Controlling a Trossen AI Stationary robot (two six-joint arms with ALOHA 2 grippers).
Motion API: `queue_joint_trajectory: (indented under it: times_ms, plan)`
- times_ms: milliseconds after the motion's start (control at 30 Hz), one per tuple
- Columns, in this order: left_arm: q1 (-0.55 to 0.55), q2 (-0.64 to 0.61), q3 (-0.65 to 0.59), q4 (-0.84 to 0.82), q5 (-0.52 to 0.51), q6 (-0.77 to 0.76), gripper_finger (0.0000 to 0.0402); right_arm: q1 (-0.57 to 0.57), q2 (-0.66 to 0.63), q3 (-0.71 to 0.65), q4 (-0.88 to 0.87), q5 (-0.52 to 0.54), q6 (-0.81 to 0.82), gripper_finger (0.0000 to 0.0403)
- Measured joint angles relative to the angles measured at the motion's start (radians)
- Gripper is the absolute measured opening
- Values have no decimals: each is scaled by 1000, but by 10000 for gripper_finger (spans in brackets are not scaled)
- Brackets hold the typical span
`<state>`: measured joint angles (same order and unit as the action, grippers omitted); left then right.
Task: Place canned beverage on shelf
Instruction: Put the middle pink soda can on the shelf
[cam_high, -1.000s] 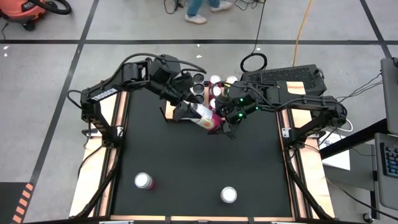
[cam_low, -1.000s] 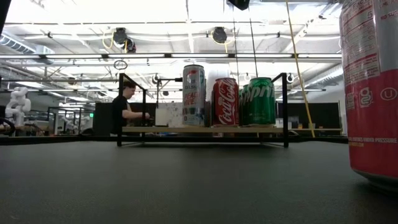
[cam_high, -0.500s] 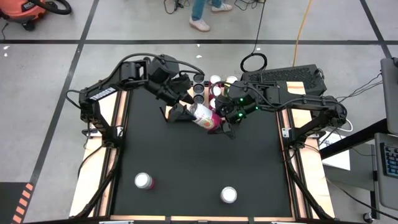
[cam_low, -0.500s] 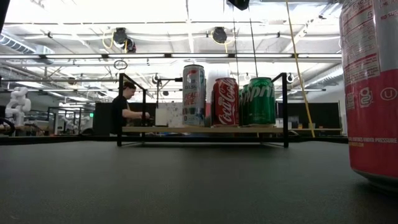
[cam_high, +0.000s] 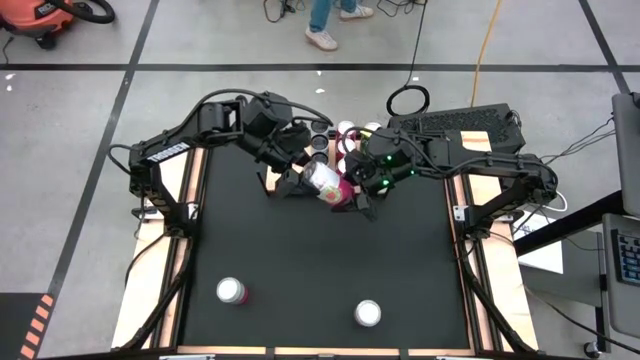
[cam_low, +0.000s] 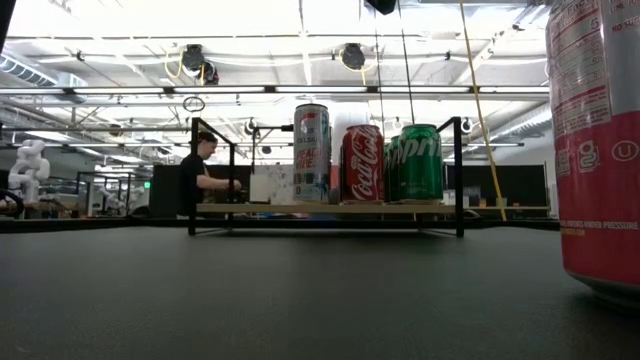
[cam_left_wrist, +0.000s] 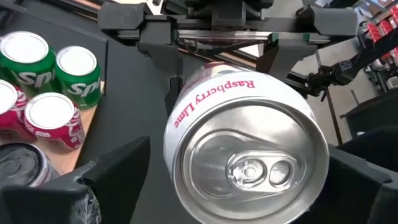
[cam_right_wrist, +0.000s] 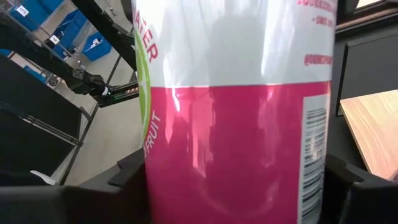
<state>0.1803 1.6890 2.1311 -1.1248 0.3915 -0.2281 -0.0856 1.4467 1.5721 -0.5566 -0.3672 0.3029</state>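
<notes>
held can (cam_left_wrist: 245, 149) – "Raspberry Lime", red can (cam_low: 362, 163) – Coca-Cola, green can (cam_low: 416, 162) – Sprite

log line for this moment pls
phase: handover | right gripper: holding raspberry lime can | left gripper: open around can top | shelf: cans on it

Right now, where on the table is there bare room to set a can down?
The black mat is bare between the arms and the two front cans. It is crowded at the shelf, where the right tool holds a pink can.
</notes>
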Motion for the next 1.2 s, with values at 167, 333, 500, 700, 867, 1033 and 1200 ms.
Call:
queue_joint_trajectory:
  times_ms: [167,333,500,700,867,1033,1200]
  plan:
    - [3,-1,0,8,0,1,370,0,0,2,-1,0,0,274]
    - [3,-1,0,11,20,-9,338,0,0,2,1,0,0,274]
    - [3,-10,0,11,28,-28,319,0,0,2,8,0,0,274]
    - [3,-29,0,17,-1,-72,336,0,-1,4,21,-1,1,274]
    - [3,-35,0,31,-8,-70,364,0,-1,4,26,-6,-1,274]
    - [4,-35,0,50,-8,-53,368,0,-1,4,29,-7,-1,274]
    - [4,-35,0,55,-8,-45,344,0,-1,3,29,-7,9,274]
